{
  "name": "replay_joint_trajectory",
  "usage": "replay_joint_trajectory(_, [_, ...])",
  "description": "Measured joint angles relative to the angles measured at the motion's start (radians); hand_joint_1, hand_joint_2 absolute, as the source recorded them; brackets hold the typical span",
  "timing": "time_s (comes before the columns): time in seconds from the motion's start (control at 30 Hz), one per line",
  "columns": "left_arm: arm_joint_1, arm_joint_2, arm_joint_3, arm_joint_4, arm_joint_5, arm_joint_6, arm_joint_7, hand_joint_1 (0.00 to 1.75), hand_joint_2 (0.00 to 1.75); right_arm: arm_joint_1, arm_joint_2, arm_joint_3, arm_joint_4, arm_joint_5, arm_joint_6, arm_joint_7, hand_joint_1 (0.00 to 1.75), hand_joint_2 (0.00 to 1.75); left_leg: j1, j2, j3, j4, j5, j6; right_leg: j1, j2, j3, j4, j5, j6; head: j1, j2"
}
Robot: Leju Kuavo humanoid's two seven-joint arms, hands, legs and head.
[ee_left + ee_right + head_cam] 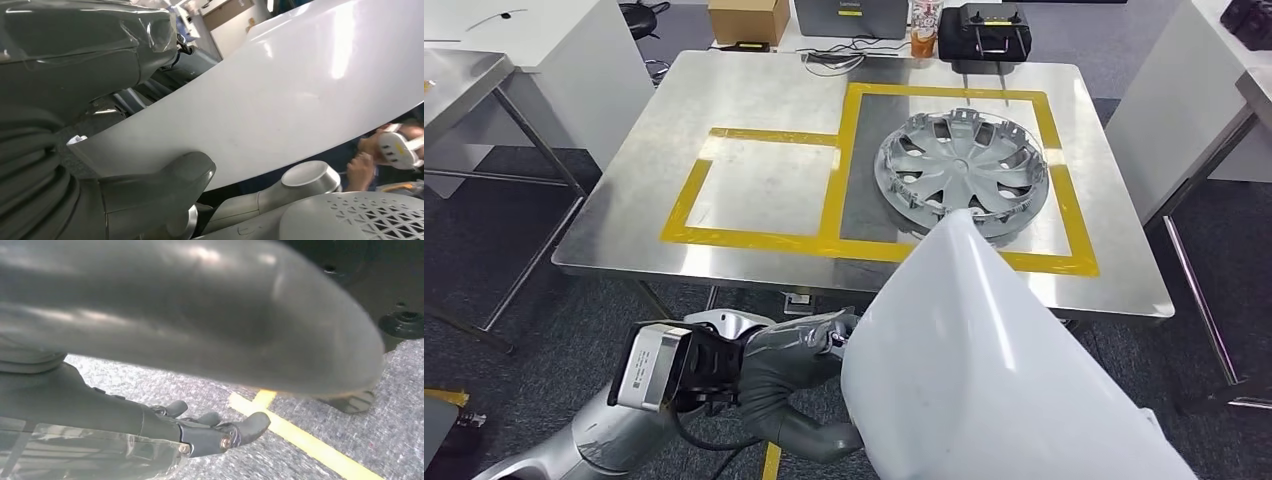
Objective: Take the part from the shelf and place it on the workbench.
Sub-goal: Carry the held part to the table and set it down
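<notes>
The part is a large white curved panel [984, 360] low in the head view, its narrow tip reaching over the workbench's [754, 90] near edge. My left hand [789, 365] grips the panel's left rim. In the left wrist view its thumb [170, 180] presses on the panel's [280, 100] edge. In the right wrist view my right hand's dark fingers [220, 432] are loosely curled under a big shadowed grey surface [200, 315], with a gap of carpet between them. That hand holds nothing.
On the steel workbench, yellow tape marks a small square [764, 190] and a larger one holding a silver hubcap [964, 170]. A cardboard box [747, 20], orange bottle [924, 40] and black case [984, 32] stand behind. Other tables flank left [464, 80] and right [1184, 90]. A person [395, 150] is nearby.
</notes>
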Motion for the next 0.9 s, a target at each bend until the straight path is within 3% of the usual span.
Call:
replay_joint_trajectory(0.03, [0.000, 0.000, 0.000, 0.000, 0.000, 0.000, 0.000, 1.75, 1.75, 0.000, 0.000, 0.000, 0.000, 0.000, -0.001, -0.001, 0.00, 0.00, 0.002, 0.000, 0.000, 0.009, -0.010, -0.005, 0.003, 0.000, 0.002, 0.004, -0.009, -0.018, 0.000, 0.000])
replay_joint_trajectory(0.07, [0.000, 0.000, 0.001, -0.001, 0.000, 0.000, 0.000, 1.75, 1.75, 0.000, 0.000, 0.000, 0.000, 0.000, -0.001, -0.002, 0.00, 0.00, 0.004, 0.001, -0.002, 0.015, -0.014, -0.009, 0.003, 0.001, 0.008, 0.008, -0.008, -0.030, -0.002, 0.000])
replay_joint_trajectory(0.13, [-0.001, 0.001, 0.002, -0.002, 0.000, 0.001, 0.000, 1.75, 1.75, 0.001, -0.001, 0.000, 0.000, 0.001, -0.002, -0.003, 0.00, 0.00, 0.010, 0.007, -0.026, 0.065, -0.006, -0.019, 0.005, 0.003, 0.024, 0.008, -0.017, -0.043, -0.006, 0.000])
replay_joint_trajectory(0.2, [-0.002, 0.001, 0.003, -0.004, 0.000, 0.001, -0.001, 1.75, 1.75, 0.001, -0.002, 0.000, -0.001, 0.001, -0.003, -0.004, 0.00, 0.00, 0.014, 0.014, -0.103, 0.175, -0.008, -0.030, 0.008, 0.005, 0.043, 0.005, -0.030, -0.048, -0.007, 0.000])
replay_joint_trajectory(0.23, [-0.002, 0.001, 0.003, -0.004, 0.000, 0.001, -0.001, 1.75, 1.75, 0.001, -0.003, 0.000, -0.001, 0.001, -0.004, -0.004, 0.00, 0.00, 0.015, 0.016, -0.151, 0.233, -0.026, -0.033, 0.009, 0.007, 0.053, 0.005, -0.040, -0.048, -0.008, 0.000])
replay_joint_trajectory(0.3, [-0.002, 0.002, 0.003, -0.003, 0.000, 0.001, -0.001, 1.75, 1.75, 0.002, -0.005, 0.000, -0.001, 0.001, -0.005, -0.005, 0.00, 0.00, 0.014, 0.017, -0.225, 0.291, -0.068, -0.029, 0.014, 0.010, 0.078, 0.004, -0.061, -0.050, -0.008, 0.000])
replay_joint_trajectory(0.33, [-0.002, 0.002, 0.003, -0.003, 0.000, 0.001, -0.001, 1.75, 1.75, 0.002, -0.005, 0.000, -0.001, 0.001, -0.005, -0.005, 0.00, 0.00, 0.010, 0.017, -0.242, 0.278, -0.071, -0.022, 0.018, 0.012, 0.093, 0.003, -0.073, -0.051, -0.008, 0.000])
replay_joint_trajectory(0.37, [-0.002, 0.002, 0.004, -0.003, 0.000, 0.001, -0.001, 1.75, 1.75, 0.002, -0.005, 0.000, -0.001, 0.001, -0.005, -0.005, 0.00, 0.00, 0.003, 0.017, -0.243, 0.235, -0.051, -0.009, 0.022, 0.014, 0.108, 0.001, -0.084, -0.052, -0.008, 0.000])
replay_joint_trajectory(0.4, [-0.002, 0.003, 0.004, -0.003, 0.000, 0.001, 0.000, 1.75, 1.75, 0.002, -0.004, 0.000, -0.001, 0.001, -0.005, -0.005, 0.00, 0.00, -0.010, 0.016, -0.233, 0.170, -0.005, 0.012, 0.025, 0.015, 0.122, -0.003, -0.094, -0.053, -0.008, 0.000])
replay_joint_trajectory(0.47, [-0.002, 0.003, 0.007, -0.004, 0.000, 0.001, -0.001, 1.75, 1.75, 0.001, 0.005, 0.000, 0.001, 0.001, -0.006, -0.006, 0.00, 0.00, -0.041, 0.003, -0.200, 0.040, 0.116, 0.057, 0.030, 0.019, 0.151, -0.021, -0.111, -0.053, -0.008, 0.000])
replay_joint_trajectory(0.5, [-0.002, 0.003, 0.008, -0.004, 0.000, 0.001, -0.001, 1.75, 1.75, -0.001, 0.008, 0.000, 0.001, 0.001, -0.006, -0.007, 0.00, 0.00, -0.052, -0.005, -0.182, -0.003, 0.157, 0.072, 0.033, 0.021, 0.169, -0.036, -0.115, -0.052, -0.008, 0.000])
replay_joint_trajectory(0.53, [-0.002, 0.003, 0.009, -0.005, -0.001, 0.002, -0.001, 1.75, 1.75, -0.002, 0.012, 0.000, 0.001, 0.001, -0.007, -0.007, 0.00, 0.00, -0.057, -0.013, -0.164, -0.030, 0.174, 0.078, 0.037, 0.023, 0.188, -0.047, -0.111, -0.045, -0.007, 0.000])
replay_joint_trajectory(0.6, [-0.005, -0.001, 0.011, -0.009, -0.003, 0.004, 0.000, 1.75, 1.75, -0.004, 0.008, 0.000, -0.001, 0.001, -0.008, -0.008, 0.00, 0.00, -0.056, -0.017, -0.114, -0.064, 0.168, 0.080, 0.039, 0.022, 0.214, -0.046, -0.094, -0.033, -0.010, 0.000])
replay_joint_trajectory(0.63, [-0.006, -0.003, 0.010, -0.010, -0.005, 0.006, 0.000, 1.75, 1.75, -0.005, 0.006, 0.000, -0.001, 0.001, -0.009, -0.008, 0.00, 0.00, -0.055, -0.016, -0.091, -0.077, 0.164, 0.080, 0.039, 0.020, 0.206, -0.016, -0.084, -0.028, -0.011, 0.000])
replay_joint_trajectory(0.7, [-0.008, -0.006, 0.010, -0.012, -0.010, 0.011, 0.001, 1.75, 1.75, -0.009, 0.000, 0.000, -0.001, 0.000, -0.012, -0.009, 0.00, 0.00, -0.051, -0.013, -0.063, -0.087, 0.156, 0.080, 0.038, 0.015, 0.139, 0.088, -0.090, -0.031, -0.014, 0.000])
replay_joint_trajectory(0.77, [-0.005, -0.007, 0.010, -0.012, -0.013, 0.014, 0.002, 1.75, 1.75, -0.011, -0.005, 0.000, -0.001, -0.001, -0.012, -0.009, 0.00, 0.00, -0.051, -0.015, -0.054, -0.086, 0.142, 0.080, 0.038, 0.015, 0.045, 0.182, -0.148, -0.041, -0.013, 0.000])
replay_joint_trajectory(0.8, [-0.002, -0.007, 0.010, -0.012, -0.013, 0.014, 0.002, 1.75, 1.75, -0.010, -0.006, 0.000, -0.001, -0.001, -0.013, -0.009, 0.00, 0.00, -0.051, -0.018, -0.048, -0.086, 0.133, 0.079, 0.037, 0.015, 0.010, 0.198, -0.184, -0.044, -0.013, 0.000])
replay_joint_trajectory(0.83, [0.000, -0.007, 0.011, -0.012, -0.013, 0.015, 0.002, 1.75, 1.75, -0.009, -0.007, 0.000, -0.001, 0.000, -0.013, -0.009, 0.00, 0.00, -0.051, -0.021, -0.041, -0.084, 0.124, 0.076, 0.036, 0.015, -0.010, 0.187, -0.206, -0.042, -0.012, 0.000])
replay_joint_trajectory(0.87, [0.002, -0.007, 0.012, -0.012, -0.013, 0.016, 0.002, 1.75, 1.75, -0.008, -0.007, 0.000, -0.001, 0.000, -0.013, -0.009, 0.00, 0.00, -0.051, -0.023, -0.032, -0.081, 0.114, 0.074, 0.034, 0.015, -0.017, 0.151, -0.200, -0.033, -0.012, 0.000])
replay_joint_trajectory(0.9, [0.003, -0.007, 0.013, -0.012, -0.013, 0.018, 0.002, 1.75, 1.75, -0.008, -0.007, 0.000, -0.001, 0.000, -0.014, -0.008, 0.00, 0.00, -0.050, -0.024, -0.024, -0.075, 0.102, 0.070, 0.031, 0.015, -0.015, 0.094, -0.163, -0.016, -0.012, 0.000])
